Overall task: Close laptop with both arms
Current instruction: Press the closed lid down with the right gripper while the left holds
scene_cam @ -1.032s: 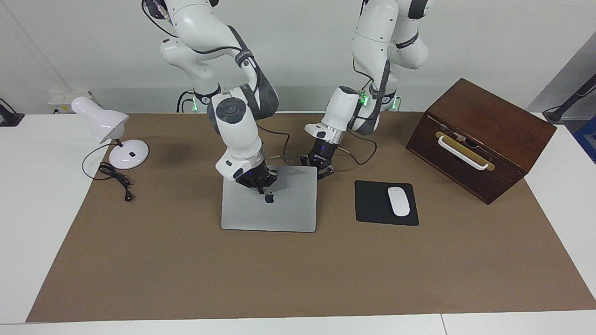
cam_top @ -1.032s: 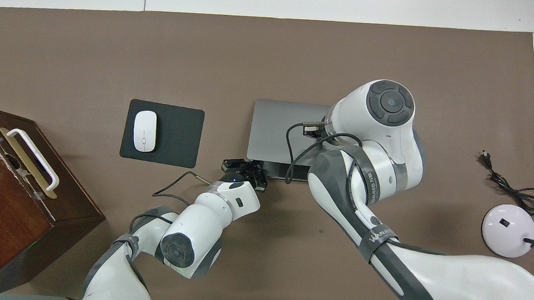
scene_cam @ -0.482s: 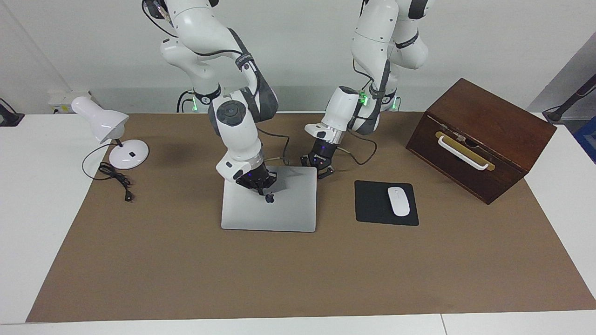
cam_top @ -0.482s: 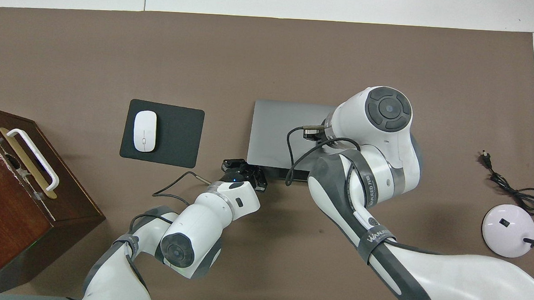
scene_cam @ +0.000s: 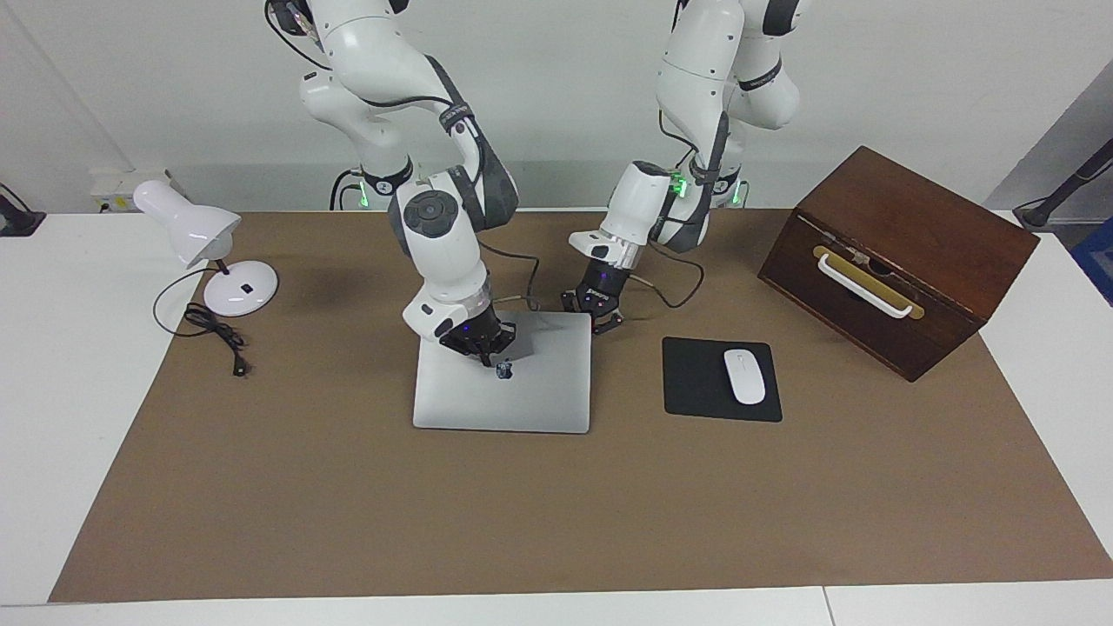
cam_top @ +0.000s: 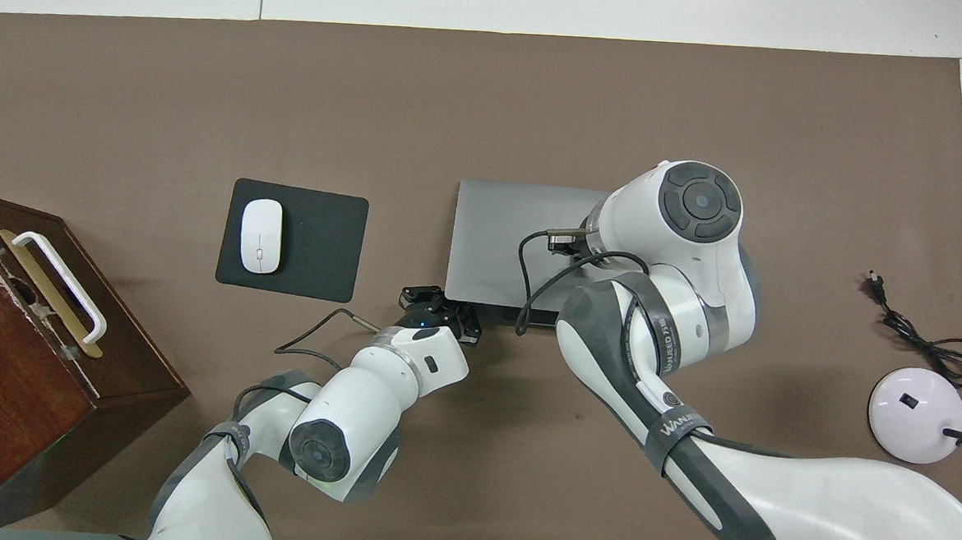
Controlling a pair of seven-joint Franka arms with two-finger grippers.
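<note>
The silver-grey laptop [scene_cam: 522, 400] lies in the middle of the brown mat, its lid almost flat with the dark apple logo [scene_cam: 504, 372] facing up. In the overhead view the lid [cam_top: 491, 229] shows a dark strip along its edge nearer to the robots. My right gripper [scene_cam: 489, 358] is shut and its tip rests on the lid beside the logo; in the overhead view its own arm hides it. My left gripper [scene_cam: 595, 320] is open and low at the laptop's corner nearer to the robots, toward the left arm's end; it also shows in the overhead view [cam_top: 440, 302].
A black mouse pad [scene_cam: 696, 382] with a white mouse [scene_cam: 744, 376] lies beside the laptop toward the left arm's end. A brown wooden box [scene_cam: 896, 252] with a white handle stands past it. A white desk lamp [scene_cam: 217, 261] and its cord sit at the right arm's end.
My right arm has shifted slightly toward the robots and lowered, its gripper staying on the lid by the logo. The left gripper has not moved.
</note>
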